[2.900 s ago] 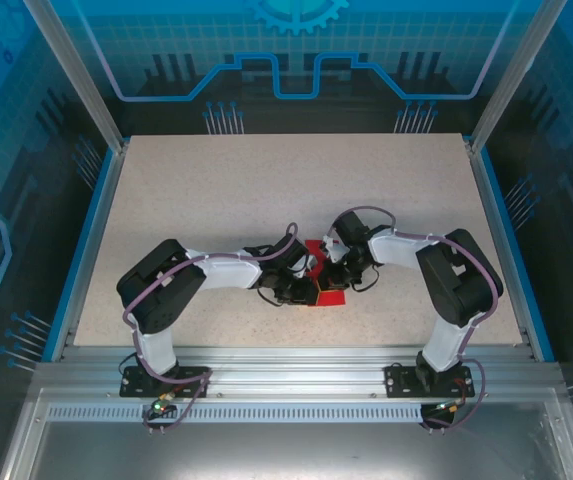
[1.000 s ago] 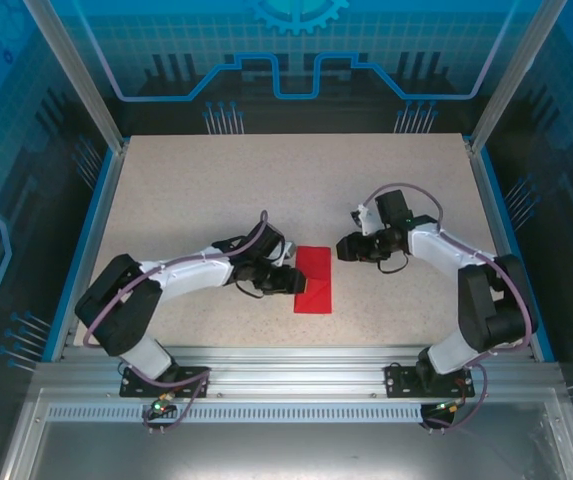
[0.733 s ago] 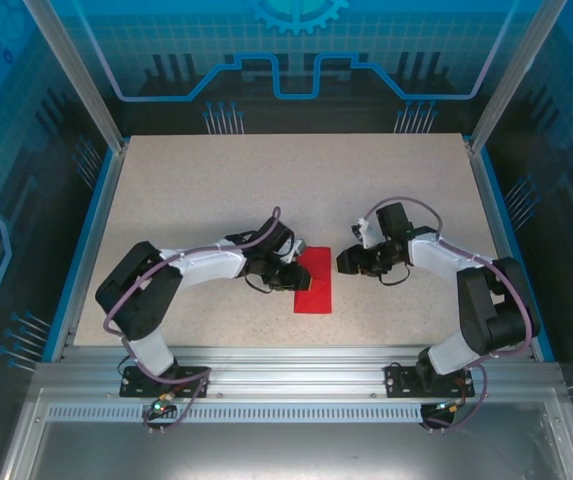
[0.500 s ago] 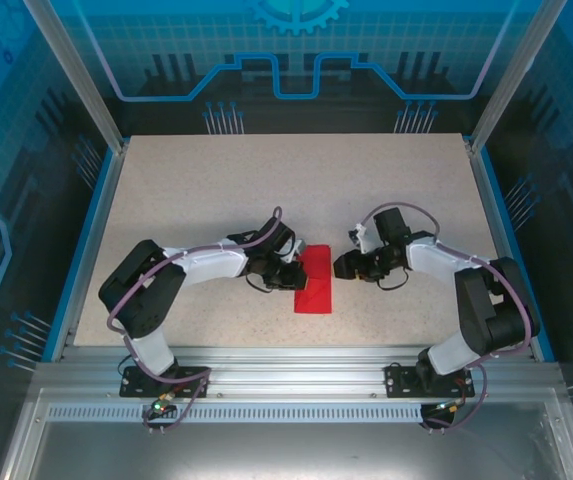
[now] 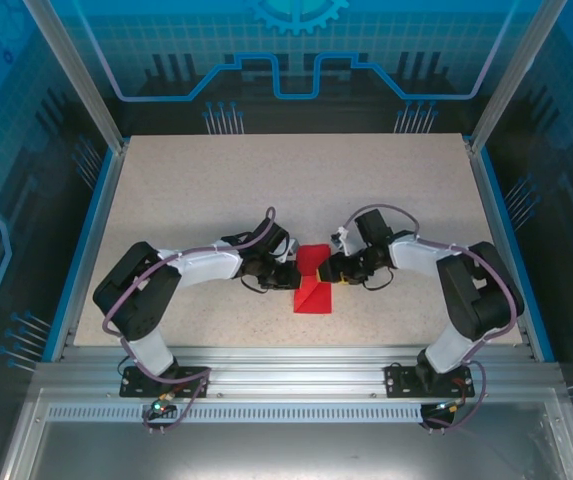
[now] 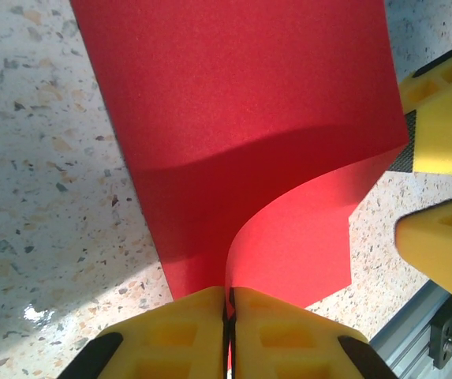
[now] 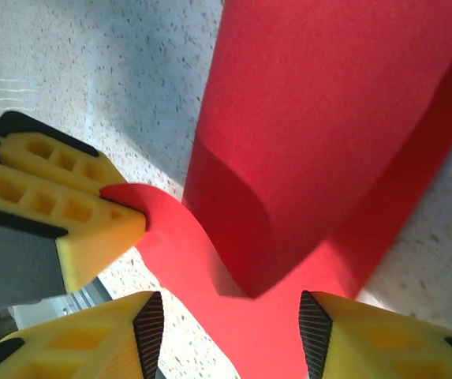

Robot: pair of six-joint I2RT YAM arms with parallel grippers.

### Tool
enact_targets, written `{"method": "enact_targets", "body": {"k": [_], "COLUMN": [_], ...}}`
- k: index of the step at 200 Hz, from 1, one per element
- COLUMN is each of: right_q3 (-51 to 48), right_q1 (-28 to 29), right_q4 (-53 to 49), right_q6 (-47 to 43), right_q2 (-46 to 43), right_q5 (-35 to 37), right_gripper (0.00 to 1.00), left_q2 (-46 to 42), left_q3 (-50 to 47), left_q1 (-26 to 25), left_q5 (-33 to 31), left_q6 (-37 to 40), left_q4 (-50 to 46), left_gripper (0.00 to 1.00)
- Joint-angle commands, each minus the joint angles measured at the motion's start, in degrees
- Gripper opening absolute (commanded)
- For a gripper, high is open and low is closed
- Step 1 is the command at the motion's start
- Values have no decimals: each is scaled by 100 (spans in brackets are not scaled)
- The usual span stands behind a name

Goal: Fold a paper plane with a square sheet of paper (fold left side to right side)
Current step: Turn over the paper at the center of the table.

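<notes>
The square sheet of paper (image 5: pixel 314 292) is bright red and lies mid-table as a folded upright rectangle, not a paper plane. My left gripper (image 5: pixel 289 273) is at its left edge, shut on the top layer. In the left wrist view the gripper (image 6: pixel 229 294) pinches that layer, which curls up off the sheet (image 6: pixel 233 118). My right gripper (image 5: pixel 334 270) is at the paper's right edge. In the right wrist view it (image 7: pixel 233 330) stands open over the sheet (image 7: pixel 328 118), with nothing clamped. The left arm's yellow fingers (image 7: pixel 76 213) hold the raised flap there.
The speckled table (image 5: pixel 216 190) has a blue rim along its left (image 5: pixel 94 240) and right sides. A metal rail (image 5: pixel 286 360) runs along the front by the arm bases. In the left wrist view the right arm's yellow fingers (image 6: pixel 446 126) are close beside the paper.
My left gripper has shut on the paper's left edge and lifted the top layer. My right gripper has moved left, up to the paper's right edge.
</notes>
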Motion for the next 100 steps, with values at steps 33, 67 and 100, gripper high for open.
{"method": "enact_targets", "body": {"k": [33, 67, 100], "right_q3": [322, 273, 278], "right_q1": [267, 189, 135], "right_q4": [384, 296, 283], "right_q6": [299, 216, 90], "right_q2": [397, 95, -226], "right_q5": [-389, -275, -286], "right_gripper": [25, 4, 0], "left_q2": [-352, -934, -1700], "left_q3": [-289, -670, -1067], "left_q1": [53, 56, 77], "left_q5": [-325, -642, -700], "left_q6": [-255, -386, -350], "left_q4": [372, 980, 1695], "left_gripper": [18, 38, 58]}}
